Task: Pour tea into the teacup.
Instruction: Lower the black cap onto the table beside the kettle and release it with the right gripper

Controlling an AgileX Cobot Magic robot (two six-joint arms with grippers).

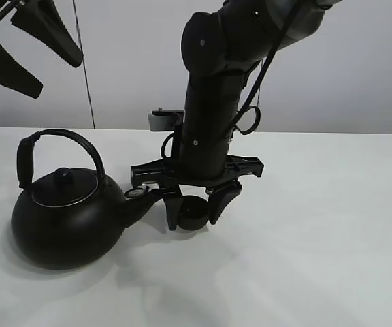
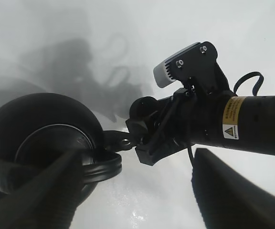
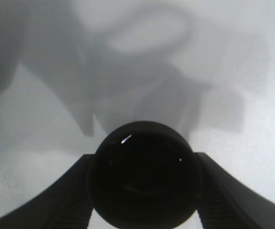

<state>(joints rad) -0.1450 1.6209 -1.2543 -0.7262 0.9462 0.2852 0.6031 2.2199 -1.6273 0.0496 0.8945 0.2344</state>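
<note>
The small black teacup (image 1: 194, 212) stands on the white table (image 1: 318, 225) just off the kettle's spout. My right gripper (image 1: 197, 208) comes down from above with a finger pressed to each side of the cup. In the right wrist view the teacup (image 3: 144, 183) fills the gap between the fingers (image 3: 61, 200). The large black kettle (image 1: 67, 218) with an arched handle sits at the left, with its spout pointing at the cup. My left gripper (image 1: 56, 75) hangs open and empty high above the kettle (image 2: 42, 133).
A small grey and black camera is mounted on the right arm. The right arm's forearm (image 2: 242, 124) reaches across the middle. A pale wall stands behind the table.
</note>
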